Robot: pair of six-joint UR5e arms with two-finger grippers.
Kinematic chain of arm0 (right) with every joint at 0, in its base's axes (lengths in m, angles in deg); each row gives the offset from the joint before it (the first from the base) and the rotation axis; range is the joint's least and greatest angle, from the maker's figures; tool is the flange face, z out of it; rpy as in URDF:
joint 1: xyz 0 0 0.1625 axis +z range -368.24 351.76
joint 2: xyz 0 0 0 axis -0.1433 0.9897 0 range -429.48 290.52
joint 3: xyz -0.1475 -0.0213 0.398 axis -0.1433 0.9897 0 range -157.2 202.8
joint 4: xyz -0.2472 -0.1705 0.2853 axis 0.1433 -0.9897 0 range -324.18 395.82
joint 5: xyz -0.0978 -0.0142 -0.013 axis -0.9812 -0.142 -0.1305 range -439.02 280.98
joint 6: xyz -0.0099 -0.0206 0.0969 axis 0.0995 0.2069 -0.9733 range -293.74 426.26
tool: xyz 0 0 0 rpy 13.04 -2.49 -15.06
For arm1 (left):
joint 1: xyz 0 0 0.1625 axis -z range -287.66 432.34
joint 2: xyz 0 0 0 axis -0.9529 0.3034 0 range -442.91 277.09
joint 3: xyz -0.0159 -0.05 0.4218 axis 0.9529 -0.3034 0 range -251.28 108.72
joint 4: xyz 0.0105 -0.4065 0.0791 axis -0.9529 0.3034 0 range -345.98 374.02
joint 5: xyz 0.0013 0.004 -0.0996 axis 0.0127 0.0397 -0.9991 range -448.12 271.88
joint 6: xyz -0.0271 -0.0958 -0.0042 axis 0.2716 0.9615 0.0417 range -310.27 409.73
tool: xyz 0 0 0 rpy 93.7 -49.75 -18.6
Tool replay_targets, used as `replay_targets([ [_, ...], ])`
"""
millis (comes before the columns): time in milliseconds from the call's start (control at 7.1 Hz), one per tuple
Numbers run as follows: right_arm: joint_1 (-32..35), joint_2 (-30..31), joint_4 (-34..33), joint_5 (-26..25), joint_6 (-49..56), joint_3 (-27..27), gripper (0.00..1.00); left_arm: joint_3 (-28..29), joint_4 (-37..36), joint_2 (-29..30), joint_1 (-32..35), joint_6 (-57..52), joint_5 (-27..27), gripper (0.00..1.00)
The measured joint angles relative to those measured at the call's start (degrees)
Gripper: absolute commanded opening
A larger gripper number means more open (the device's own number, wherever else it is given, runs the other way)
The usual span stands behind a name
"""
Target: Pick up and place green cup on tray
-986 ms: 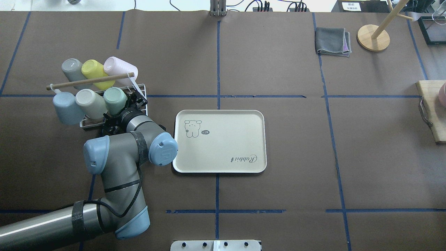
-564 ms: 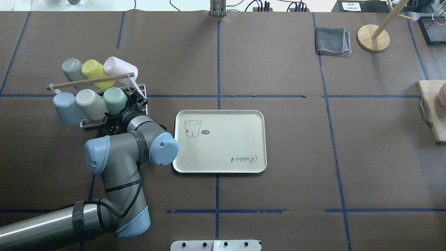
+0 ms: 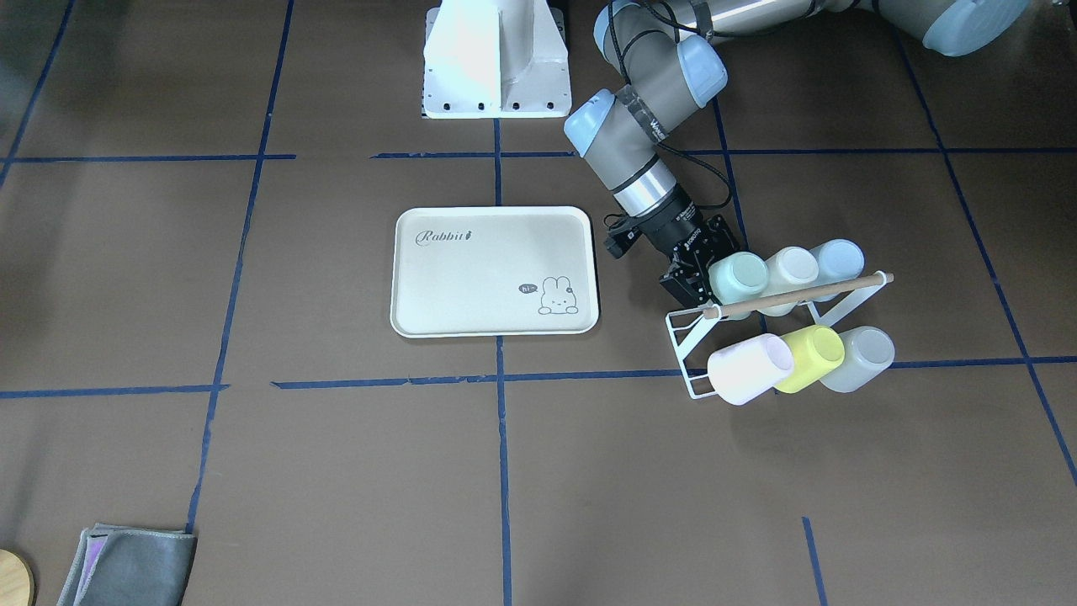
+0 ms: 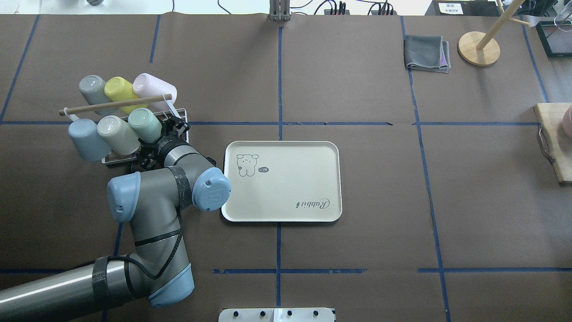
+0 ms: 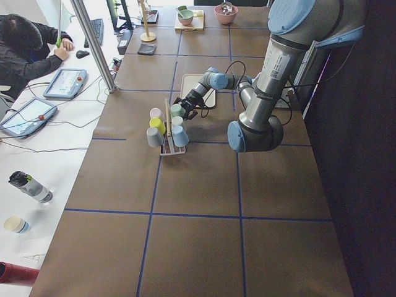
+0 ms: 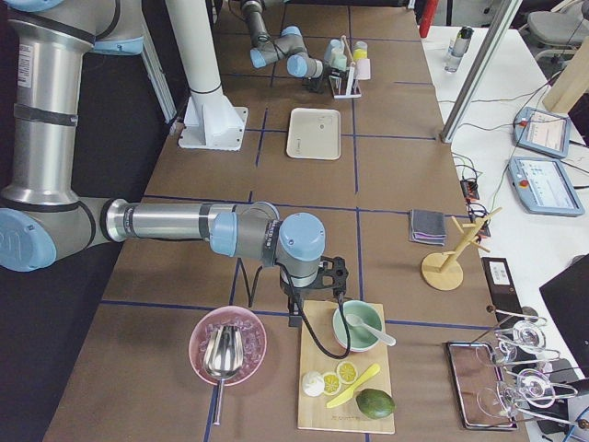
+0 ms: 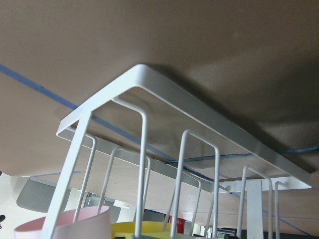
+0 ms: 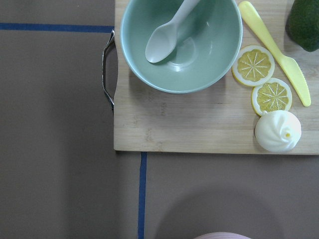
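Note:
The green cup (image 4: 145, 124), pale mint, lies tilted on the white wire rack (image 4: 180, 115), at the right end of its near row; it also shows in the front view (image 3: 739, 278). My left gripper (image 4: 166, 132) is at the cup's mouth end and is closing on it (image 3: 701, 283). The left wrist view shows the rack's wires (image 7: 179, 164) from below and the pink and yellow-green cups, no fingers. The cream tray (image 4: 286, 188) with the bunny print lies flat to the right of the rack. My right gripper (image 6: 308, 313) hangs over a wooden board far off; it is open.
The rack also holds blue (image 4: 87, 139), cream (image 4: 118, 134), grey (image 4: 93, 88), yellow-green (image 4: 120, 91) and pink (image 4: 152, 87) cups under a wooden rod (image 4: 116, 103). A grey cloth (image 4: 426, 52) and a wooden stand (image 4: 479, 48) are far right. The board (image 8: 199, 124) carries a bowl and lemon slices.
The green cup has shifted a little up and to the left on the rack, and my left gripper and wrist have moved with it. The other cups have barely moved.

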Motion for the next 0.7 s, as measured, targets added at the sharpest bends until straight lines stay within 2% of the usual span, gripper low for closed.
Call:
replay_targets([
  [705, 0.00, 0.00, -0.03, 0.00, 0.09, 0.00, 1.00, -5.86, -0.55, -0.39, 1.16, -0.64, -0.01, 0.69],
])
